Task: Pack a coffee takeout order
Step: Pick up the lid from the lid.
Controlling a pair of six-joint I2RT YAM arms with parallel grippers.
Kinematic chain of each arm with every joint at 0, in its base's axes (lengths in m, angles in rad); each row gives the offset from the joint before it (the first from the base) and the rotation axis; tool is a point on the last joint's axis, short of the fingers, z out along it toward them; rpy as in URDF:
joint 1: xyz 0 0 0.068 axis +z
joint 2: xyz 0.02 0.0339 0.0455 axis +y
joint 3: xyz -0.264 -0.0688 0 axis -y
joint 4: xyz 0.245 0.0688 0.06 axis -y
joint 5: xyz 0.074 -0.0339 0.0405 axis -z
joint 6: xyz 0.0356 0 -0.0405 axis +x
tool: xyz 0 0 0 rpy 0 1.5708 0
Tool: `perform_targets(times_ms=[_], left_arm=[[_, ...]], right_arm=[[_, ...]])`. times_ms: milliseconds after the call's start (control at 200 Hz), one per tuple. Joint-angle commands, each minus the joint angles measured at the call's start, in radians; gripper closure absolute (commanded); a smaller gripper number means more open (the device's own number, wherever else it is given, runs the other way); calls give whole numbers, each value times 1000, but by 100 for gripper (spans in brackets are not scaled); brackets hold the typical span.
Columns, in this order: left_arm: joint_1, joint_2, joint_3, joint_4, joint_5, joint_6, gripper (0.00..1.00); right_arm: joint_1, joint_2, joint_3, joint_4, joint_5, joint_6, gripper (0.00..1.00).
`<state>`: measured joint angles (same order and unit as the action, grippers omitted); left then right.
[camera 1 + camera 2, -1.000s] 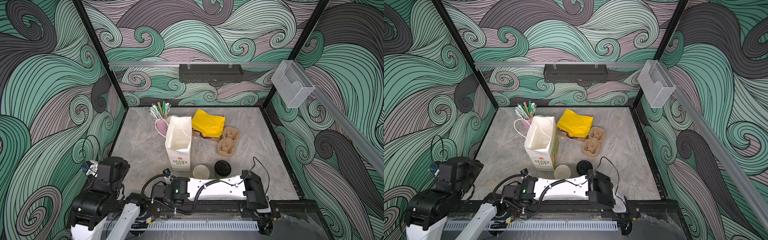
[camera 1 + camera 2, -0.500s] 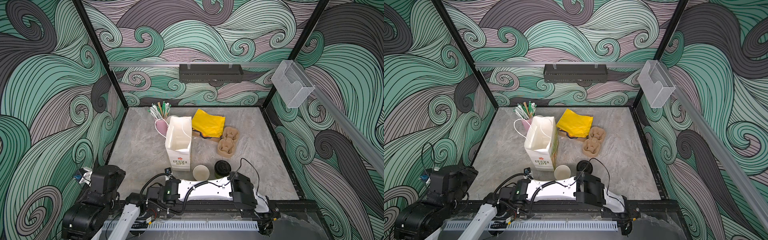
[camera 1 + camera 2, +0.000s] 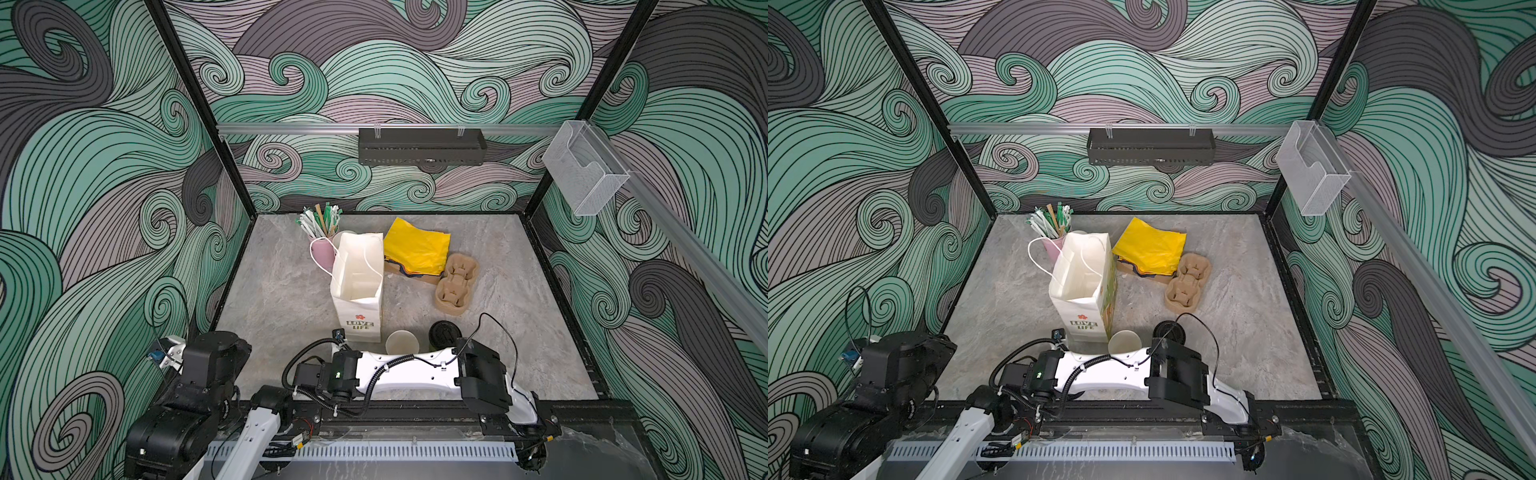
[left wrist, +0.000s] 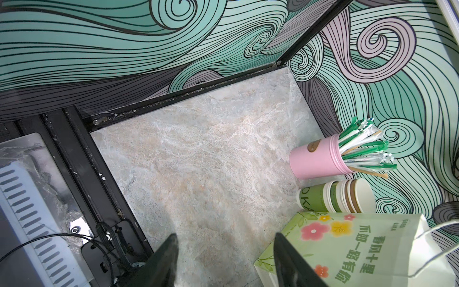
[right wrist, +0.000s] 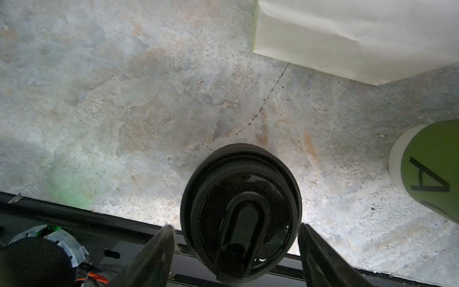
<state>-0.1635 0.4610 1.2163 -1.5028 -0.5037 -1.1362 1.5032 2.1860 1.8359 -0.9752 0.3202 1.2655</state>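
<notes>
Squarely between the tips of the right gripper [image 5: 235,225] sits a black lid [image 5: 241,198] — the relation the coming move turns on. As far as I can judge, the lid lies flat at the near edge of the table [image 5: 111,87], partly over the black frame. Being round it has no long axis, though its raised sip tab runs along the fingers, across their closing line. The jaws stand apart, one finger at each side of the rim with a sliver showing between, so nothing looks clamped yet. I judge a straight close would take it. The left gripper [image 4: 225,234] is spread too, empty over bare table beside the paper bag [image 4: 360,251] and well apart from the lid — the right arm is plainly nearer.

Only the right wrist view shows this lid; in both top views the right arm's black wrist housing covers it. Those views show instead the open olive-green cup [image 3: 401,341] just beside the bag, a second black lid [image 3: 444,331] next to it, and the yellow napkins [image 3: 415,247] farther back.
</notes>
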Motion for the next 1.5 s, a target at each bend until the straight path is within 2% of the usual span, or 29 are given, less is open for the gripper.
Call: perform_targets(times_ms=[0,315,430,705,926,1216,1491], left_arm=[[8,16,-4,-2,-1,13,37],[7,27,-12,18,0,23,38],[8,27,-14,18,1,22,38],[8,25,-17,19,8,22,40],[8,23,-26,19,17,22,40],[7,23,-26,23,21,28,41],[7,23,-24,23,21,28,41]], right_arm=[[-9,22,-18,-4,10,42,18],[-15,26,-34,-2,2,49,17],[-19,32,-29,12,-9,34,19],[-24,50,-1,93,-55,-66,22],[-31,37,-42,89,-56,-43,20],[-33,44,-24,81,-60,-56,30],[-26,48,58,9,-24,-110,31]])
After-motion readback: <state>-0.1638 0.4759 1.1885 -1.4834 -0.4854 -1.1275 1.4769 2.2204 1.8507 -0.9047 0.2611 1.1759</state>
